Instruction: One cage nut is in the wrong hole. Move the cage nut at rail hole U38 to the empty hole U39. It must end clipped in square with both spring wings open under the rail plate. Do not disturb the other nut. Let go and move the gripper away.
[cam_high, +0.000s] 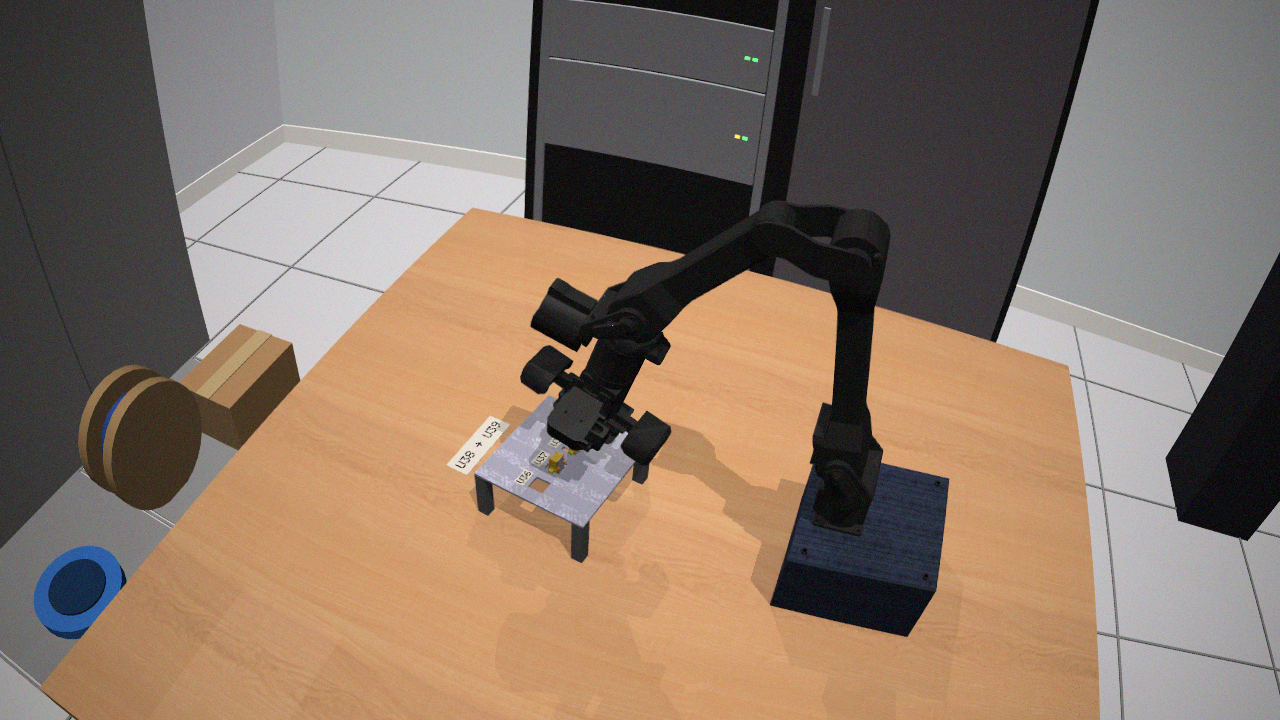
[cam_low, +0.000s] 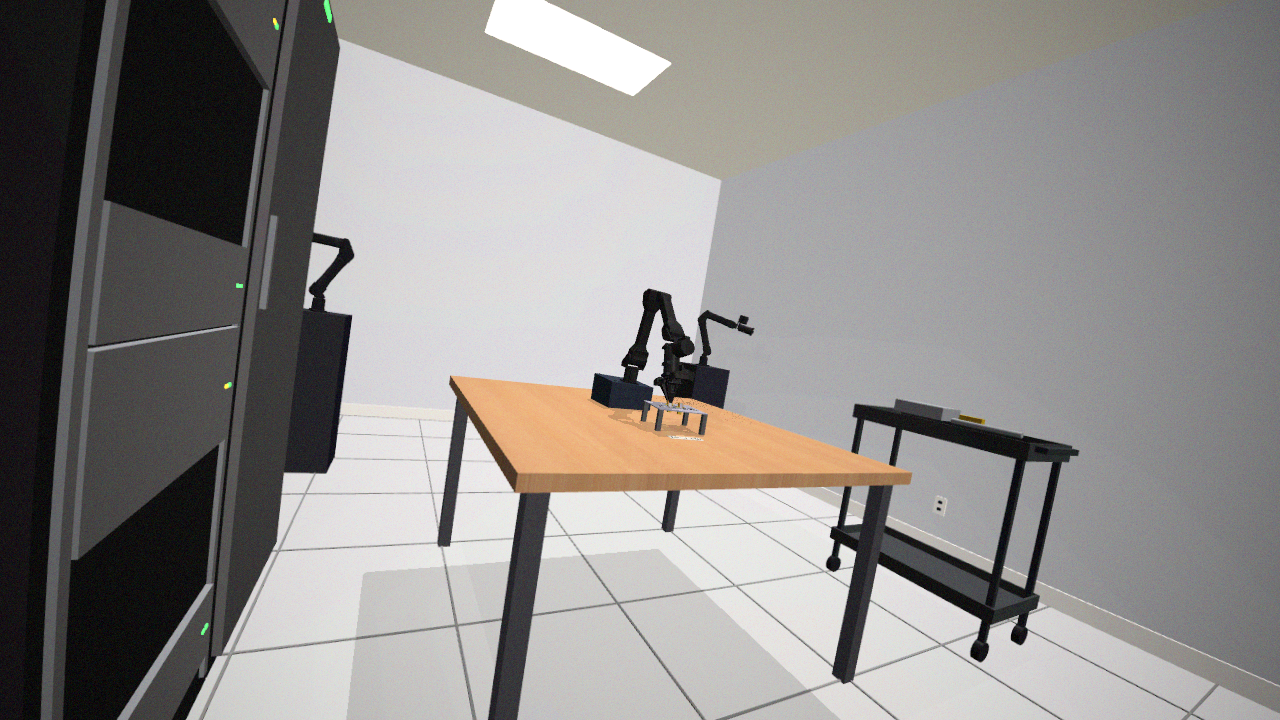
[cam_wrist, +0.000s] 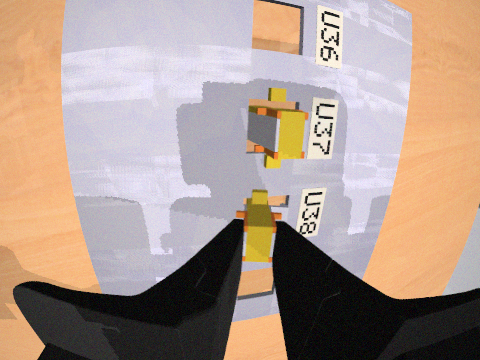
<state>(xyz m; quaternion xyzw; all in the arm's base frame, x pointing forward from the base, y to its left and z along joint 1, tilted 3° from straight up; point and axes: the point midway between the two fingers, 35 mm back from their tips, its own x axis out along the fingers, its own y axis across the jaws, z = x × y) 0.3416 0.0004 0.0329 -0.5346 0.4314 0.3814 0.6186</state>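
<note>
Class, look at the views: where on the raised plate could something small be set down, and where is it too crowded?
Bare patches: the rail plate left of holes U36 and U37 in the wrist view, and its strip beyond the U36 and U37 labels. Crowded: around U38, where the end effector grips a cage nut, close to U37's nut.
</note>
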